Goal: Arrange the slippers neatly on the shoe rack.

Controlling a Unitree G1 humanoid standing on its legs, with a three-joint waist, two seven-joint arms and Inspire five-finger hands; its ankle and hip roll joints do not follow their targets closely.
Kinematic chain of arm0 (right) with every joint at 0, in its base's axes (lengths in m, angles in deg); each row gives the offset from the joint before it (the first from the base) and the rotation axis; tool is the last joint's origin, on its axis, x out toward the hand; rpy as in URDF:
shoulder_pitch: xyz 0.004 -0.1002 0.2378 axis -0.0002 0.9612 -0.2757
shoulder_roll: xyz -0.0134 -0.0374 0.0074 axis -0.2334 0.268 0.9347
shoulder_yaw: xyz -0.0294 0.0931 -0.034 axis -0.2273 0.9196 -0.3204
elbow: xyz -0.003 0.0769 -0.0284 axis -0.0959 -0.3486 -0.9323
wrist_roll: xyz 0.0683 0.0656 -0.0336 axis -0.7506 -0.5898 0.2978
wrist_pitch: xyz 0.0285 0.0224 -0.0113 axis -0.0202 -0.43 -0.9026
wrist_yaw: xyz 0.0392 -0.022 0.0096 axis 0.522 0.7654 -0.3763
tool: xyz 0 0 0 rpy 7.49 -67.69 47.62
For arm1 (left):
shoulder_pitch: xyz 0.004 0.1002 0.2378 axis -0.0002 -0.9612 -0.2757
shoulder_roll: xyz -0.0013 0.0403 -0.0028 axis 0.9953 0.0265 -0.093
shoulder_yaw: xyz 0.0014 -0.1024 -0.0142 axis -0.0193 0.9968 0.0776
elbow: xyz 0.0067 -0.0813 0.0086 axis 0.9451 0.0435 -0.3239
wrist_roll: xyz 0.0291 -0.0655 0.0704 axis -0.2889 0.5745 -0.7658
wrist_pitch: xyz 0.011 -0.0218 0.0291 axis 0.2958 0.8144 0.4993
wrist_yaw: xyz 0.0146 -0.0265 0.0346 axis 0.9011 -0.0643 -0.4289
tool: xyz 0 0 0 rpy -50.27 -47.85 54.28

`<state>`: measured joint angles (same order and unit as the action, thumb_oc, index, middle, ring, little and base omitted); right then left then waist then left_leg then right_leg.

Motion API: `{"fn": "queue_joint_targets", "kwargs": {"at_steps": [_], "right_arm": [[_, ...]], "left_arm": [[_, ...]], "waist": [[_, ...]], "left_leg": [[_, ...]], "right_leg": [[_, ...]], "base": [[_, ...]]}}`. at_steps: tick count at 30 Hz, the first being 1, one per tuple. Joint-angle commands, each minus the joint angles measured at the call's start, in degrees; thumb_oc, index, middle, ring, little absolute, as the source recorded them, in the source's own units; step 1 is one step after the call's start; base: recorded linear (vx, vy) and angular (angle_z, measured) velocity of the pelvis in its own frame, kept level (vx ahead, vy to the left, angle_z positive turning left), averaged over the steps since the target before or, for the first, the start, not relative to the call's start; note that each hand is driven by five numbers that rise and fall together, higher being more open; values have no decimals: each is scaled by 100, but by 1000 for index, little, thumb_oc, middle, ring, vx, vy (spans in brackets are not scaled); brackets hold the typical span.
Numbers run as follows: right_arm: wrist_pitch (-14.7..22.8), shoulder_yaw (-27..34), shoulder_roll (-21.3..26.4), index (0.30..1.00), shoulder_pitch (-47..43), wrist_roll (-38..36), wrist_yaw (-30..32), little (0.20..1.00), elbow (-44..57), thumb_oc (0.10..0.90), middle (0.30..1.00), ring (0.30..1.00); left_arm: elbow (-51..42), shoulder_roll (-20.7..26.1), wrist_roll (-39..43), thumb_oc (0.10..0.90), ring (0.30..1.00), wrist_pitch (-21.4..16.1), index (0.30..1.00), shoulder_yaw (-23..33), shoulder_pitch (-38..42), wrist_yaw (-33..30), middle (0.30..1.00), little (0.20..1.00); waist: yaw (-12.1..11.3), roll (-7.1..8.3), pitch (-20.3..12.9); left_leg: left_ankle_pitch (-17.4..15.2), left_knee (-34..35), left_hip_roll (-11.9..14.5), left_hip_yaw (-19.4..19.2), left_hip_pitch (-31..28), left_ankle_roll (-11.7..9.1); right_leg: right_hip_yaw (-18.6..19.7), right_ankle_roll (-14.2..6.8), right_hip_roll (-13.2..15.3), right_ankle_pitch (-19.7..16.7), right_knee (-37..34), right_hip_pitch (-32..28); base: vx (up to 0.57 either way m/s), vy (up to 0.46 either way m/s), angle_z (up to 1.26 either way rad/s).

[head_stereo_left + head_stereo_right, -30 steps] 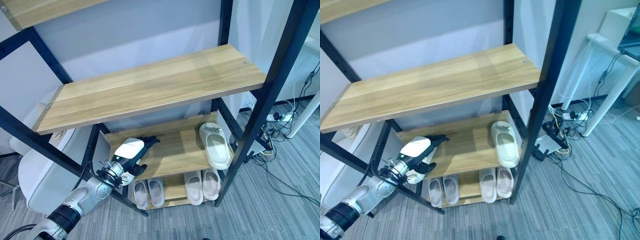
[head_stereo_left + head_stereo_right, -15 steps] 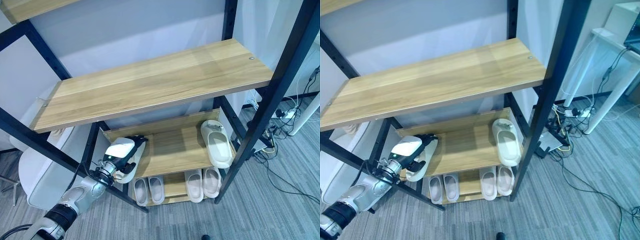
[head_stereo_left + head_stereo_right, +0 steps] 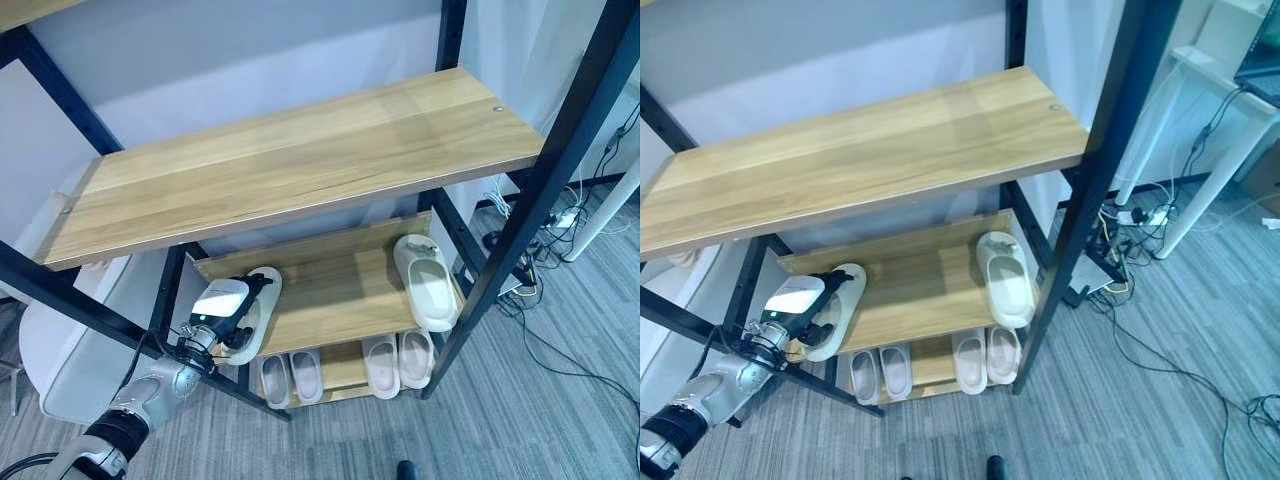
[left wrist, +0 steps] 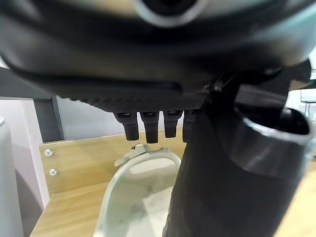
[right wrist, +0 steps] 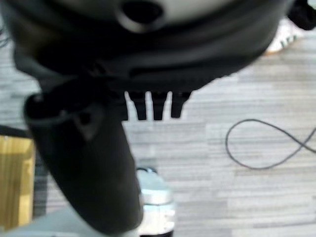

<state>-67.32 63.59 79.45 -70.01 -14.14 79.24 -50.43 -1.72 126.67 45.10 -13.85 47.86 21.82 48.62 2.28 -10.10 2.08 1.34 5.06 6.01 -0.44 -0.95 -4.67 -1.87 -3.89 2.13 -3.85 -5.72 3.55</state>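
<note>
Two slippers sit on the middle shelf (image 3: 340, 290) in the left eye view: one (image 3: 428, 282) at the right end, and another (image 3: 252, 312) at the left end under the left robot hand (image 3: 222, 304). Right eye view: two pairs (image 3: 930, 366) lined up on the bottom shelf. Left wrist view: fingers (image 4: 148, 129) hang over the slipper's rim, thumb alongside, but the hand is open, not grasping it. I'd square it parallel to its mate. Right wrist view: right robot hand (image 5: 98, 128) over carpet, relaxed, holding nothing.
</note>
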Motion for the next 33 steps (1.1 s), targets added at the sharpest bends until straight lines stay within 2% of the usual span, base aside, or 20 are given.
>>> {"fn": "queue_joint_targets", "kwargs": {"at_steps": [1, 6, 8, 16, 25, 26, 27, 28, 33], "right_arm": [[-8, -98, -337, 900, 152, -77, 53, 900, -106, 800, 900, 900], [3, -200, -277, 900, 23, 5, 88, 900, -125, 800, 900, 900], [56, -198, -235, 900, 147, -78, -147, 900, 11, 800, 900, 900], [52, -125, -53, 900, 142, 5, -54, 900, -11, 800, 900, 900], [43, -123, -65, 900, 125, -76, -121, 900, 0, 800, 900, 900], [43, -131, -47, 900, 116, -83, -125, 900, 7, 800, 900, 900], [43, -128, -48, 900, 115, -83, -126, 900, 7, 800, 900, 900], [45, -138, -55, 900, 112, -67, -128, 900, 15, 800, 900, 900], [54, -163, -7, 900, 78, -35, -130, 900, 69, 800, 900, 900]], "left_arm": [[259, 220, 289, 800, 900, 113, 900, 854, 809, -659, 900, 900], [104, 127, 198, 800, 900, 136, 900, 903, 832, -711, 900, 900], [206, 176, 67, 800, 900, 179, 900, 824, 834, -704, 900, 900], [792, 265, 19, 800, 900, 416, 900, 533, 1548, -690, 900, 900], [761, 345, 68, 800, 900, 470, 900, 589, 1760, -674, 900, 900], [794, 346, 66, 758, 836, 471, 836, 550, 1808, -661, 836, 836], [799, 345, 67, 435, 352, 470, 352, 544, 1815, -662, 352, 352], [775, 353, 86, 400, 300, 446, 300, 526, 1817, -580, 300, 300], [645, 300, 135, 400, 300, 378, 300, 503, 1791, -476, 300, 300]], "waist": [[108, 641, -205], [99, 649, -224], [116, 670, -254], [225, 752, -255], [233, 834, -272], [236, 840, -267], [233, 841, -263], [230, 849, -262], [228, 847, -243]], "left_leg": [[-145, -6, -390, 117, 237, 30], [-154, -6, -397, 117, 264, 42], [-160, -6, -406, 126, 286, 42], [-139, -6, -402, 72, 530, 52], [-140, -6, -407, 18, 635, 74], [-145, -6, -412, 19, 621, 76], [-145, -6, -412, 19, 619, 76], [-160, -6, -421, 12, 600, 78], [-185, -6, -432, 1, 556, 81]], "right_leg": [[-172, -562, 266, 455, 72, -253], [-173, -567, 279, 468, 72, -227], [-173, -567, 284, 477, 72, -196], [-101, -589, 285, 400, 72, 81], [-55, -583, 290, 370, 72, 212], [-53, -580, 292, 369, 72, 205], [-53, -580, 292, 369, 72, 203], [-46, -583, 296, 374, 72, 192], [-52, -578, 311, 385, 72, 158]], "base": [[0, 0, 0], [0, 0, 0], [35, 7, -2], [-10, 7, -3], [8, 5, -1], [0, 0, 0], [0, 0, 0], [0, 0, 0], [14, 1, -5]]}}
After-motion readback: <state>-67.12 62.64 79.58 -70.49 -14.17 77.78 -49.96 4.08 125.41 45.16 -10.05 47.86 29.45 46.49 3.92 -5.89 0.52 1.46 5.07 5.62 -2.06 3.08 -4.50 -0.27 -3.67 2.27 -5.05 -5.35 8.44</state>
